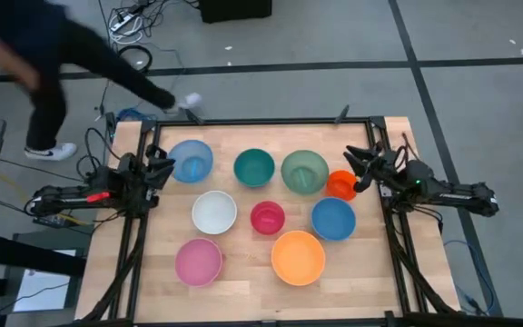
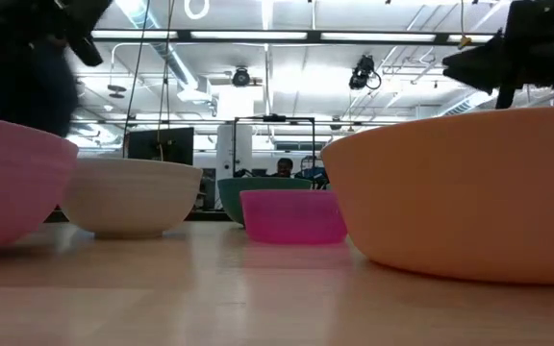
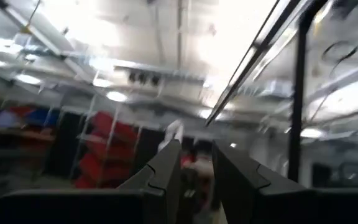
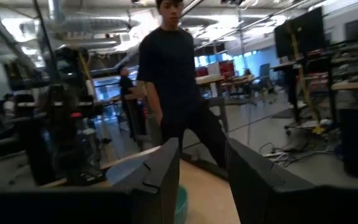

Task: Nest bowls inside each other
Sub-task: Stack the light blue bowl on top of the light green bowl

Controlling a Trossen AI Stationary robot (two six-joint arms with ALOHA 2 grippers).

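Note:
Nine bowls stand apart, each on its base on the wooden table: light blue, teal, green, small orange, white, red, blue, pink, large orange. My left gripper hangs at the left edge beside the light blue bowl, tipped upward, open and empty. My right gripper hangs at the right edge next to the small orange bowl, open with nothing between its fingers.
A black frame runs around the table's far and side edges. A person in dark clothes stands just beyond the far left corner, one foot near the frame, and shows in the right wrist view. Cables lie on the floor behind.

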